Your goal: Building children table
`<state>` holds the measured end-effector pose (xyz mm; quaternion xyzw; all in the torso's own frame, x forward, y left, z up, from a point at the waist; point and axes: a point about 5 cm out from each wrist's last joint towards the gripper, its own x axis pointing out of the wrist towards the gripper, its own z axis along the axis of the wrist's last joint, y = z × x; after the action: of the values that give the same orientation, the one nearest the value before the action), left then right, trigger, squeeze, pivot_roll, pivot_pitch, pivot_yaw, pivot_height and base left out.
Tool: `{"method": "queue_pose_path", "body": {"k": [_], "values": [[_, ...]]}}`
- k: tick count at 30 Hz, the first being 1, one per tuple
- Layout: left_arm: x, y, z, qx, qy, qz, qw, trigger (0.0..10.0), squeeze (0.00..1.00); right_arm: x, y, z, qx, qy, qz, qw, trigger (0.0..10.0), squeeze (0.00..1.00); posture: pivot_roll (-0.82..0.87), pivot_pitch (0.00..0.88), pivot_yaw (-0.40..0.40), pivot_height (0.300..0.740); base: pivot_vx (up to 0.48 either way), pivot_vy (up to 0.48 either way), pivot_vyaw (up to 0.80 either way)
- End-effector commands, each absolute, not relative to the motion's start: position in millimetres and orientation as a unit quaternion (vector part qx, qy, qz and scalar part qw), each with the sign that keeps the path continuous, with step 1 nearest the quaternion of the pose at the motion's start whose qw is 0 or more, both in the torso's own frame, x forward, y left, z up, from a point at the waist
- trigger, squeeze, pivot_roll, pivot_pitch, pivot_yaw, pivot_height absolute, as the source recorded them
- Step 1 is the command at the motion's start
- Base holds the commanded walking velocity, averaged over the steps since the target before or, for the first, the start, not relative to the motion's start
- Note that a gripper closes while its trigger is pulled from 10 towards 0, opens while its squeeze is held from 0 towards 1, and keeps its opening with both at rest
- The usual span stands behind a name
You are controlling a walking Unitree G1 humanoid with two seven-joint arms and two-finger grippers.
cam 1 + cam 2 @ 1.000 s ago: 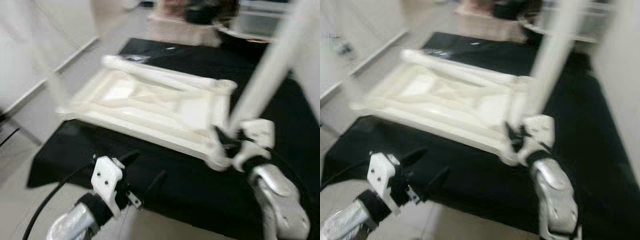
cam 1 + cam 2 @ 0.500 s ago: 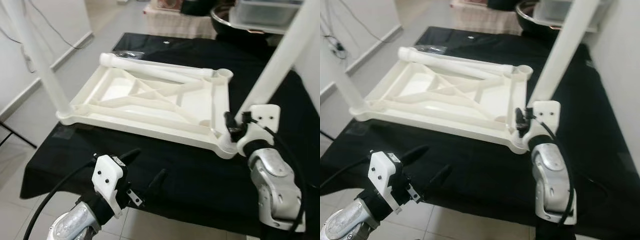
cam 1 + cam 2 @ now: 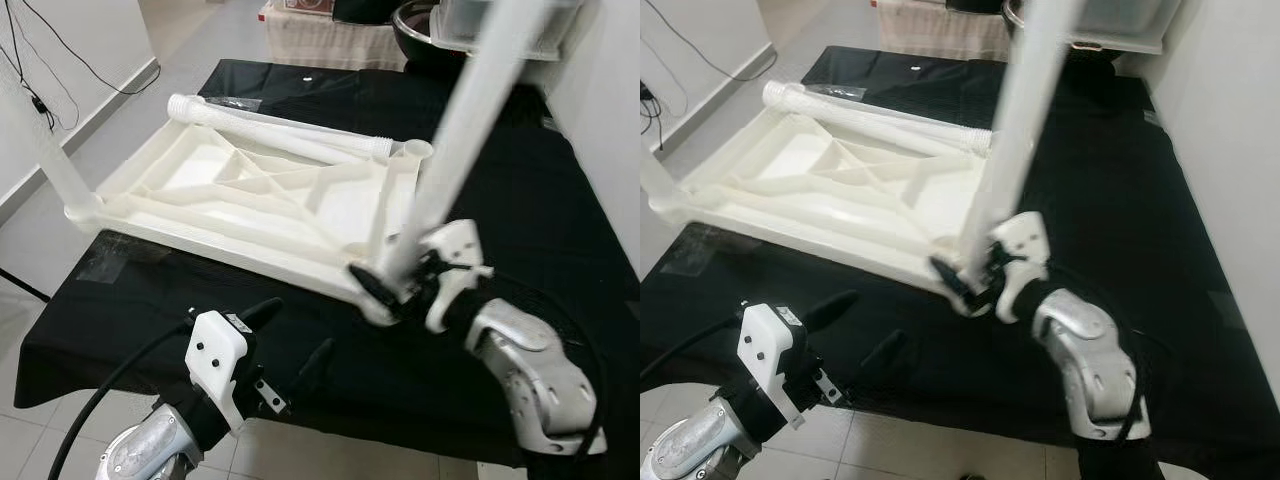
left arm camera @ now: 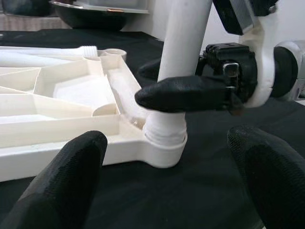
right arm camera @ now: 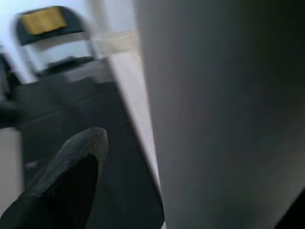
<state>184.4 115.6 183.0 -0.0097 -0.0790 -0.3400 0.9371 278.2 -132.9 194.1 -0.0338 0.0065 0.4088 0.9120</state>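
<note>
At frame center, the right gripper (image 3: 385, 283) is open around a white table leg (image 3: 455, 130) standing in the upturned tabletop (image 3: 250, 190); the left gripper (image 3: 290, 335) hovers parted, lower left.

Both head views are evenly and brightly lit by soft indoor light, with only faint shadows inside the ribbed white plastic tabletop (image 3: 270, 195). The matte black cloth (image 3: 520, 190) swallows detail and shows no glare. The upright white plastic leg tube (image 3: 470, 100) is smeared by motion blur. In the left wrist view the two near black fingertips (image 4: 66, 181) are soft and out of focus. The right wrist view is dim, hazy and heavily blurred throughout.
</note>
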Motion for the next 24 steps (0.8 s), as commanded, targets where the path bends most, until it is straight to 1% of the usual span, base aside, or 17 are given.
{"method": "queue_pose_path", "body": {"k": [1,4,5,6,11,13,16,17,20,21,22,24], "values": [[182.6,113.5,178.9,-0.012,-0.068,-0.343,0.937,10.0,0.00,276.7,-131.1,193.2,-0.038,0.006,0.434,0.900,10.0,0.00,0.10,0.166,-0.066,0.740,0.000,0.000,0.00],[182.5,113.6,179.2,-0.012,-0.069,-0.343,0.937,10.0,0.00,277.9,-130.8,192.9,-0.047,0.005,0.462,0.886,10.0,0.00,0.11,0.162,-0.065,0.740,0.000,0.000,0.00],[182.3,113.9,179.6,-0.012,-0.069,-0.342,0.937,10.0,0.00,282.2,-132.1,194.2,-0.049,0.001,0.469,0.882,7.0,0.00,0.11,0.160,-0.066,0.740,0.000,0.000,0.00],[182.0,114.1,179.8,-0.011,-0.070,-0.342,0.937,10.0,0.00,286.8,-133.8,196.0,-0.049,-0.004,0.474,0.879,0.0,0.00,0.12,0.162,-0.068,0.740,0.000,0.000,0.00],[181.5,114.5,180.0,-0.010,-0.070,-0.342,0.937,10.0,0.00,294.1,-138.1,199.0,-0.048,-0.008,0.475,0.879,0.0,0.00,0.12,0.165,-0.068,0.740,0.000,0.000,0.00],[181.4,114.9,180.0,-0.010,-0.069,-0.341,0.937,10.0,0.00,294.3,-142.0,196.5,-0.051,-0.003,0.461,0.886,0.0,0.00,0.11,0.167,-0.066,0.740,0.000,0.000,0.00],[181.5,115.0,180.2,-0.010,-0.069,-0.341,0.937,10.0,0.00,293.3,-143.4,195.0,-0.054,0.001,0.457,0.888,0.0,0.00,0.11,0.169,-0.063,0.740,0.000,0.000,0.00],[181.5,114.8,180.2,-0.011,-0.069,-0.342,0.937,10.0,0.00,291.8,-145.9,192.0,-0.050,0.009,0.442,0.896,0.0,0.00,0.11,0.169,-0.062,0.740,0.000,0.000,0.00],[181.5,114.8,180.2,-0.011,-0.069,-0.342,0.937,10.0,0.00,291.8,-145.9,192.0,-0.050,0.009,0.442,0.896,0.0,0.00,0.11,0.169,-0.062,0.740,0.000,0.000,0.00],[181.6,114.7,180.2,-0.011,-0.069,-0.343,0.937,10.0,0.00,290.6,-149.2,188.6,-0.051,0.017,0.425,0.904,0.0,0.00,0.11,0.170,-0.062,0.740,0.000,0.000,0.00],[181.8,114.8,180.2,-0.011,-0.069,-0.344,0.937,10.0,0.00,293.1,-164.5,175.9,-0.062,0.058,0.340,0.937,0.0,0.00,0.10,0.173,-0.063,0.740,0.000,0.000,0.00],[181.8,114.8,180.2,-0.011,-0.069,-0.344,0.937,10.0,0.00,293.1,-164.5,175.9,-0.062,0.058,0.340,0.937,0.0,0.00,0.10,0.173,-0.063,0.740,0.000,0.000,0.00]]}}
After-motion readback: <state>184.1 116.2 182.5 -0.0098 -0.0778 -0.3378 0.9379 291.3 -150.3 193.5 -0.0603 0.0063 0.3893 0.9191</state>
